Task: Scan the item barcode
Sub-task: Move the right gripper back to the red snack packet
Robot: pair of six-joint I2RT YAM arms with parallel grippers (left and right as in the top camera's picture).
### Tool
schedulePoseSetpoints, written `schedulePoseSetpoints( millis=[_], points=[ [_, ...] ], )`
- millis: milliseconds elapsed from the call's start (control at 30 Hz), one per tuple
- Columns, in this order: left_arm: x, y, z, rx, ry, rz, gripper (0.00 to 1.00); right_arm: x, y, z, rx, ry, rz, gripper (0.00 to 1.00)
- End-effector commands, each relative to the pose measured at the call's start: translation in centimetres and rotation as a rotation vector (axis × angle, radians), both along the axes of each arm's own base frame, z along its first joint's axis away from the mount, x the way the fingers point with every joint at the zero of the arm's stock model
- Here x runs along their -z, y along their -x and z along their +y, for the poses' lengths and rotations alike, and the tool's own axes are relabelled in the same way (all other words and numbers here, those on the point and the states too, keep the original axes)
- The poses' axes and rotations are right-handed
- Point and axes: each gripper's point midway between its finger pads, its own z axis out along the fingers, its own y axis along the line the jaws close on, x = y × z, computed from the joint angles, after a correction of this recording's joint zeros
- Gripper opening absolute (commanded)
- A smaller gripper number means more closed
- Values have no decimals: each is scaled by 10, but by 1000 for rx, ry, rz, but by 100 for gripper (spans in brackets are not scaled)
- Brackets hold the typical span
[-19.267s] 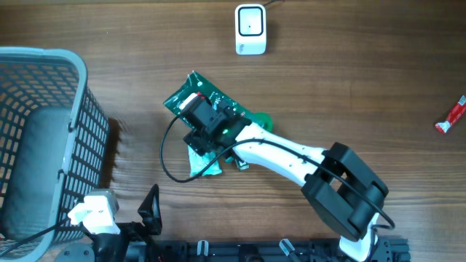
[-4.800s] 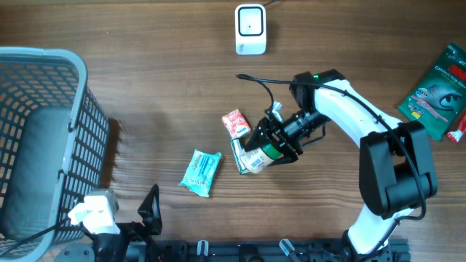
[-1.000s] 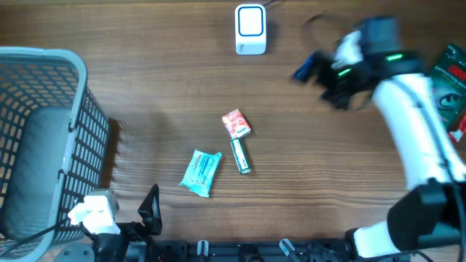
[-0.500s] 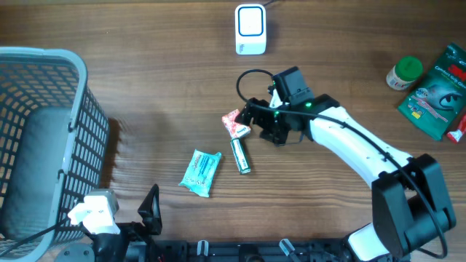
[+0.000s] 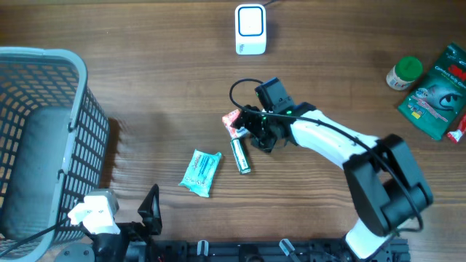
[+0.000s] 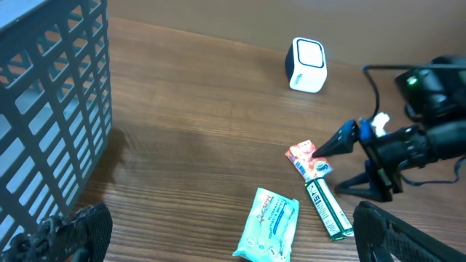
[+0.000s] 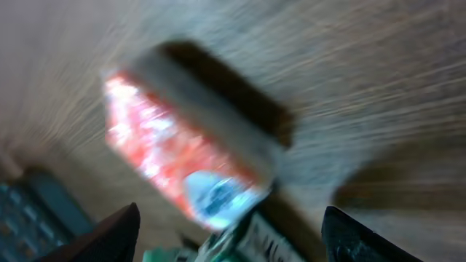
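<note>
Within the last second the right arm (image 5: 328, 142) had moved a short way in from the 2 o'clock side of the table (image 5: 145, 87) to its centre. Over the last half second its wrist had edged closer to the red packet (image 5: 233, 122). Directions are read from the overhead view, with 12 o'clock at the far edge. The jar (image 5: 403, 73) with the green lid, gripped at centre some five seconds earlier, sat at 2 o'clock near a green pouch (image 5: 435, 81).

Right fingers (image 7: 95, 236): parted, one to each side of the red packet, nothing grasped. The wrist view was blurred, and contact with the packet could not be confirmed.

Red packet: flat on the table at centre, at 9 o'clock from the right wrist. A green tube (image 5: 241, 156) lay just at its 6 o'clock; whether the two touched could not be told. A teal packet (image 5: 200, 173) lay near the tube at its 8 o'clock, apart from it.

Scanner (image 5: 250, 29): stood at 12 o'clock, well apart from the red packet.

Left fingers (image 6: 408, 236): spread wide and empty, at the table's 7 o'clock edge beside the basket (image 5: 80, 109), which occupied the 9 o'clock side.
</note>
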Motion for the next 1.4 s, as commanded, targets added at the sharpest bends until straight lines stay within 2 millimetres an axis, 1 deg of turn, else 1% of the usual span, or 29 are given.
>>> schedulePoseSetpoints(
  millis=[0, 133, 233, 267, 300, 367, 400, 433, 467, 500, 533, 567, 600, 667, 733, 800, 867, 900, 933, 967, 1000, 1033, 1100, 1133, 1167, 1200, 1367],
  points=[
    [-1, 1, -2, 7, 11, -7, 100, 34, 4, -3, 81, 33, 89, 78],
    [-1, 1, -2, 6, 11, -7, 100, 54, 7, -6, 90, 55, 125, 69],
    [-1, 1, -2, 6, 11, -7, 100, 60, 7, -13, 138, 96, 141, 60],
    [-1, 1, -2, 6, 11, -7, 100, 60, 7, -14, 150, 98, 147, 58],
    [-1, 1, -2, 6, 11, -7, 100, 61, 7, -15, 163, 100, 153, 54],
    [-1, 1, -2, 6, 11, -7, 100, 64, 5, -24, 213, 150, 149, 46],
    [-1, 1, -2, 6, 11, -7, 100, 68, 4, -35, 239, 208, 136, 41],
    [-1, 1, -2, 6, 11, -7, 100, 70, 4, -43, 251, 246, 128, 34],
    [-1, 1, -2, 6, 11, -7, 100, 72, 5, -48, 257, 273, 129, 24],
    [-1, 1, -2, 6, 11, -7, 100, 72, 7, -50, 257, 282, 136, 18],
    [-1, 1, -2, 6, 11, -7, 100, 73, 9, -51, 253, 287, 144, 11],
    [-1, 1, -2, 6, 11, -7, 100, 72, 10, -49, 239, 278, 148, 5],
    [-1, 1, -2, 6, 11, -7, 100, 71, 13, -45, 210, 255, 158, 4],
    [-1, 1, -2, 6, 11, -7, 100, 66, 17, -37, 165, 198, 184, 5],
    [-1, 1, -2, 7, 11, -7, 100, 54, 23, -34, 123, 125, 226, 4],
    [-1, 1, -2, 6, 11, -7, 100, 34, 25, -35, 95, 29, 262, 4],
    [-1, 1, -2, 6, 11, -7, 100, 14, 24, -35, 54, -63, 261, 4],
    [-1, 1, -2, 6, 11, -7, 100, -1, 22, -37, 30, -125, 251, 4],
    [-1, 1, -2, 6, 11, -7, 100, -12, 19, -39, 9, -172, 232, 6],
    [-1, 1, -2, 6, 11, -7, 100, -19, 17, -41, -20, -203, 205, 12],
    [-1, 1, -2, 6, 11, -7, 100, -20, 14, -45, -39, -199, 176, 22],
    [-1, 1, -2, 6, 11, -7, 100, -17, 11, -50, -69, -173, 138, 28],
    [-1, 1, -2, 6, 11, -7, 100, 1, 10, -70, -82, -5, 94, 43],
    [-1, 1, -2, 6, 11, -7, 100, 8, 10, -81, -66, 73, 94, 56],
    [-1, 1, -2, 6, 11, -7, 100, 12, 10, -89, -58, 130, 90, 72],
    [-1, 1, -2, 6, 11, -7, 100, 16, 10, -96, -53, 182, 83, 100],
    [-1, 1, -2, 6, 11, -7, 100, 19, 15, -103, -47, 225, 103, 100]
  ],
)
